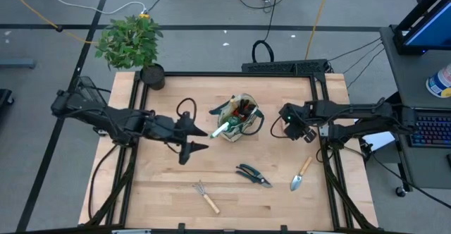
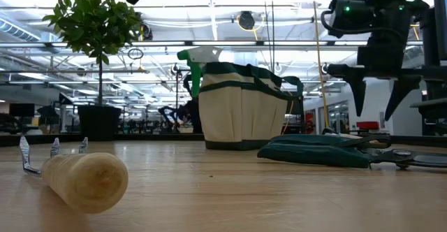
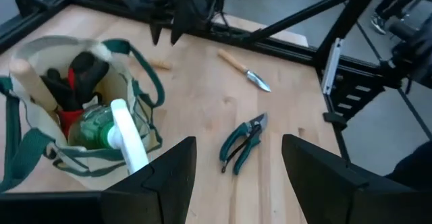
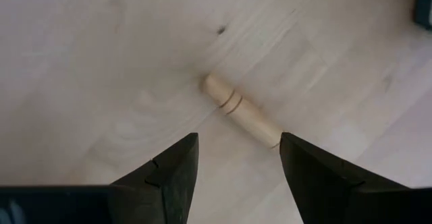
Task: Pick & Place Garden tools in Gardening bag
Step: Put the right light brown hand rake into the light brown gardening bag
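The beige, green-trimmed gardening bag (image 1: 240,117) stands upright at the table's middle. It holds a green-white sprayer (image 3: 111,131), red-black gloves (image 3: 74,82) and a wooden handle (image 3: 23,82). On the table lie dark pruning shears (image 1: 254,175), a wooden-handled trowel (image 1: 301,174) and a small rake (image 1: 206,196). My left gripper (image 1: 199,139) is open and empty, just left of the bag. My right gripper (image 1: 290,127) is open and empty to the right of the bag, above the table (image 2: 379,110). Another wooden handle (image 4: 241,113) shows below its fingers, untouched.
A leafy potted plant (image 1: 130,40) in a black pot (image 1: 151,75) stands at the table's far left corner. A black frame (image 1: 324,114) runs along the table's edges. Bare wood lies at the near left (image 1: 141,185). A desk with a keyboard (image 1: 430,130) stands beyond the right edge.
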`<move>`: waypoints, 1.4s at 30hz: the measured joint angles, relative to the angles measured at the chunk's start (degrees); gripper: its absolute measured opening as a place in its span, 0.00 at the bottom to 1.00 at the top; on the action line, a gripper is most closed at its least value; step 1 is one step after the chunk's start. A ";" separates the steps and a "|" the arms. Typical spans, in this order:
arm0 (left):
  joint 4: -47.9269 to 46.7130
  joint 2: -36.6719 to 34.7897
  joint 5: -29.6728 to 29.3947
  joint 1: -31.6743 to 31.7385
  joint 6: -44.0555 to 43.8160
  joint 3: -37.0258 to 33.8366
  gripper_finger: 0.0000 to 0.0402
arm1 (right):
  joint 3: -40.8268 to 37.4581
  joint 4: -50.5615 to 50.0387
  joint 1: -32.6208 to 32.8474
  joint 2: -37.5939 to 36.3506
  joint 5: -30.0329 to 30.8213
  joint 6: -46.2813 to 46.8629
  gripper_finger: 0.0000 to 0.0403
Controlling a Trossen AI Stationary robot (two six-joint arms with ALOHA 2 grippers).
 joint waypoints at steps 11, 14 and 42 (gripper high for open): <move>15.81 -2.70 1.88 -0.51 0.00 -11.06 0.56 | -0.56 3.64 0.00 0.02 0.02 -3.80 0.50; 18.81 -6.04 1.90 -0.51 0.18 -15.01 0.56 | -0.56 3.62 0.00 0.37 0.01 -4.64 0.50; 16.91 -14.84 1.68 -0.51 4.20 -19.17 0.56 | -0.61 7.84 0.00 10.25 2.99 -12.72 0.49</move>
